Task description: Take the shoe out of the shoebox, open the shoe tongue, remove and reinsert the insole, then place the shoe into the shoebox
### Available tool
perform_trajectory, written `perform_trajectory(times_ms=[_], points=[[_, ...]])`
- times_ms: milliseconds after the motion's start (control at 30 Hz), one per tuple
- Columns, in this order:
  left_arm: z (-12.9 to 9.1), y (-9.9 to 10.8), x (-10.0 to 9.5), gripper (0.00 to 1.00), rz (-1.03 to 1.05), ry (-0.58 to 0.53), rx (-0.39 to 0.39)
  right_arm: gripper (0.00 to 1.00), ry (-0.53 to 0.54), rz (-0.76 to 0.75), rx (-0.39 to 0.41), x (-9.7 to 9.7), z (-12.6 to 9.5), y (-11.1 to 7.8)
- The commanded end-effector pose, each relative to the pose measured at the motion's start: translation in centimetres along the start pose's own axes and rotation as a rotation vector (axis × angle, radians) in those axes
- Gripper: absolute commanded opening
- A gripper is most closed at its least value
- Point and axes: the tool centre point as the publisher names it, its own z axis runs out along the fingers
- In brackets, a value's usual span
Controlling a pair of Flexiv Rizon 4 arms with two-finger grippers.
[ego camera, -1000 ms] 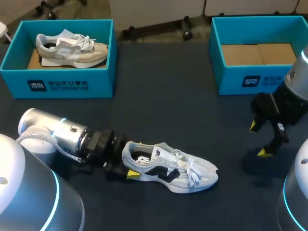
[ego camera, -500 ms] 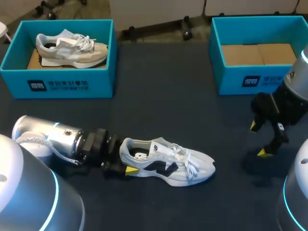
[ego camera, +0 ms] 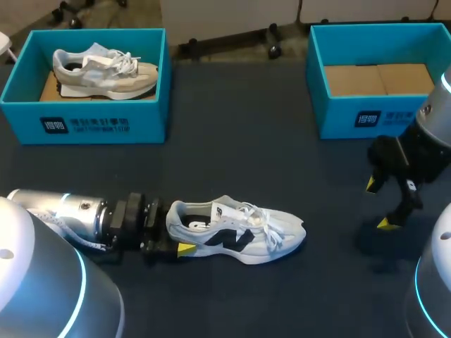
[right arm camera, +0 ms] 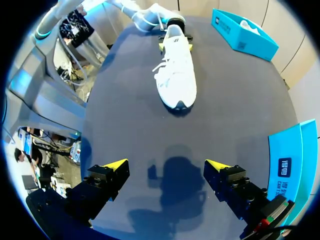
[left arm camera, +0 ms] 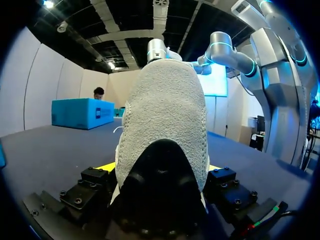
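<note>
– Two grippers here; which one is doing the work?

– My left gripper [ego camera: 175,239] is doing it. It is pinching the heel of the shoe [ego camera: 236,232] from both sides. In the left wrist view the heel is filling the gap between my fingers [left arm camera: 111,167].

– Where is the shoe sitting?

– It is standing on its sole on the table [ego camera: 232,162], in the lower middle of the frame in the head view. Its toe is pointing toward the right of the frame.

– And your other arm?

– My right gripper [ego camera: 378,204] is hanging spread and empty at the right edge of the frame, well apart from the shoe.

– Which step are you working on?

– I am judging that the shoe is already out of its box, and that I am bracing it for the tongue. The next move is calling for my right gripper to cross over to the laces [ego camera: 271,229] and pull the tongue up and forward. My left would be holding the heel down meanwhile.

– Is anything crowding you?

– Bare table is lying between my right gripper and the toe. The left shoebox [ego camera: 84,127], upper left, is holding another shoe [ego camera: 106,70]. The right shoebox [ego camera: 366,116], upper right, is showing only its cardboard floor. Both are sitting well apart from the shoe, though the right shoebox's front wall is near my right gripper, so I would be moving away from it.
</note>
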Motion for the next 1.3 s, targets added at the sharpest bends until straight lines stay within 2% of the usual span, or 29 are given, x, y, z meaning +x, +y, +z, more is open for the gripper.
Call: perform_trajectory(times_ms=[33, 933, 967, 1033, 1133, 1233, 1300], points=[[0.3, -0.4, 0.3, 0.0, 0.005, -0.001, -0.017, 1.0, -0.001, -0.001, 0.0, 0.1, 0.1, -0.1], [0.7, -0.1, -0.1, 0.0, 0.0, -0.003, -0.026, 1.0, -0.001, -0.001, 0.0, 0.1, 0.1, -0.1], [0.7, -0.1, -0.1, 0.0, 0.0, -0.003, -0.026, 1.0, -0.004, 0.009, 0.025, -0.2, -0.3, 0.3], [0.7, -0.1, -0.1, 0.0, 0.0, -0.003, -0.026, 1.0, 0.005, 0.147, 0.066, -0.8, -1.0, 1.3], [0.7, -0.1, -0.1, 0.0, 0.0, -0.003, -0.026, 1.0, 0.054, 0.563, 0.189, -1.3, -1.1, 3.1], [0.7, -0.1, -0.1, 0.0, 0.0, -0.003, -0.026, 1.0, 0.025, 0.727, 0.202, -0.7, -1.0, 5.1], [0.7, -0.1, -0.1, 0.0, 0.0, -0.003, -0.026, 1.0, 0.011, 0.824, 0.183, -0.2, -1.0, 6.2]])
